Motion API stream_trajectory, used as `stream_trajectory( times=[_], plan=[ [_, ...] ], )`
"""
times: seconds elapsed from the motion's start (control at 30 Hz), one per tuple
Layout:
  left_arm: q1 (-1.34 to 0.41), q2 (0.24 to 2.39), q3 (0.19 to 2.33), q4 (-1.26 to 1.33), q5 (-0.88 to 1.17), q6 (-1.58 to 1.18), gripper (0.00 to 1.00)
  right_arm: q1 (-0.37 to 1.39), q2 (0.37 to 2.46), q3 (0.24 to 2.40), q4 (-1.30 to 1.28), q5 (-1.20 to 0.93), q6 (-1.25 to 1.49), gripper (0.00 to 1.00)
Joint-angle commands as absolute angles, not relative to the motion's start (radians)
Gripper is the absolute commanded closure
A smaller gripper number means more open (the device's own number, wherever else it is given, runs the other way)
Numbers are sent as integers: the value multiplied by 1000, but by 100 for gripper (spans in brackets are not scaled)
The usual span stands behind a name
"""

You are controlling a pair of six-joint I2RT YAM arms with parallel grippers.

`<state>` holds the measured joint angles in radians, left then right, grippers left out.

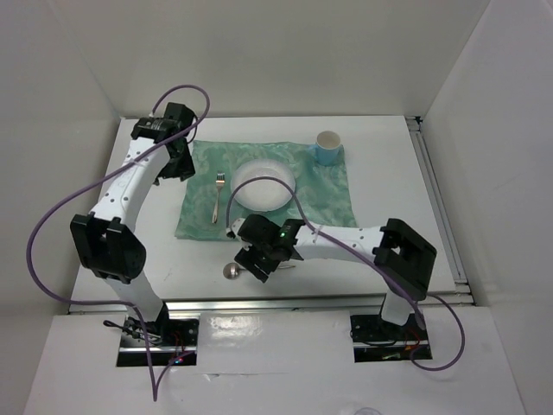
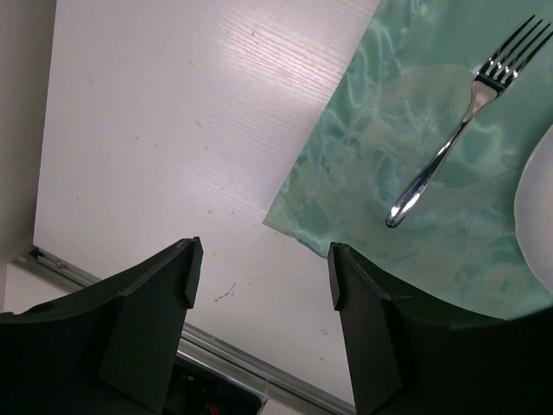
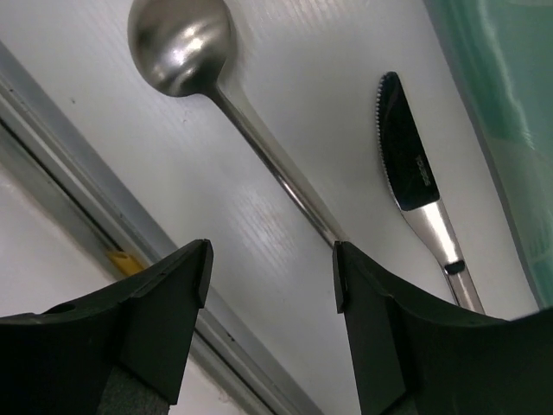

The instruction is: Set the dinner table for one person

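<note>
top view, dinner table [image 1: 389,190]: white tabletop, walled in white, both arms reaching over it from the near edge.
top view, placemat [image 1: 328,186]: teal patterned cloth lying flat towards the far middle of the dinner table.
top view, on the placemat: a white plate [image 1: 246,192] in the centre, a fork [image 1: 218,197] just left of it with tines pointing away, a light blue cup [image 1: 328,145] upright at the far right corner.
top view, left gripper [image 1: 183,169]: by the placemat's far left corner; from here i cannot tell how its jaws stand.
top view, right gripper [image 1: 252,262]: low over bare table just near of the placemat, with a spoon [image 1: 232,271] bowl showing beside it.
left wrist view, left gripper [image 2: 263,259]: fingers spread apart with nothing between them, over bare table beside the placemat [image 2: 371,173] corner.
left wrist view, fork [image 2: 449,143]: on the cloth, apart from the plate [image 2: 537,216] edge.
left wrist view, rail [image 2: 216,350]: metal strip along the table edge.
right wrist view, right gripper [image 3: 272,259]: fingers apart, gripping nothing.
right wrist view, spoon [image 3: 251,130]: flat on the dinner table [image 3: 328,52]; its handle runs to the tip of one finger, contact unclear.
right wrist view, knife [image 3: 415,173]: serrated, beside the spoon, between it and the placemat [image 3: 510,104] edge.
</note>
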<state>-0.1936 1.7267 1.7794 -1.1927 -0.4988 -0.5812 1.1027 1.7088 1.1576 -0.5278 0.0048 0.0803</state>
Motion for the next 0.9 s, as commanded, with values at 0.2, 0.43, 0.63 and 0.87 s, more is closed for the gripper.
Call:
stream_trajectory(
  times=[0.2, 0.43, 0.63, 0.87],
  plan=[
    [-178, 1603, 1723, -1147, -472, -592, 23, 1126, 1845, 1227, -388, 43, 9, 35],
    [-178, 1603, 1713, -1138, -454, -583, 23, 1126, 1893, 1239, -359, 74, -9, 42],
    [-169, 1603, 1713, -1138, -454, -583, 23, 1150, 1916, 1258, -407, 58, -20, 77],
    [-169, 1594, 1767, -1157, -454, -565, 22, 1219, 1850, 1322, -511, 133, -20, 100]
  ],
)
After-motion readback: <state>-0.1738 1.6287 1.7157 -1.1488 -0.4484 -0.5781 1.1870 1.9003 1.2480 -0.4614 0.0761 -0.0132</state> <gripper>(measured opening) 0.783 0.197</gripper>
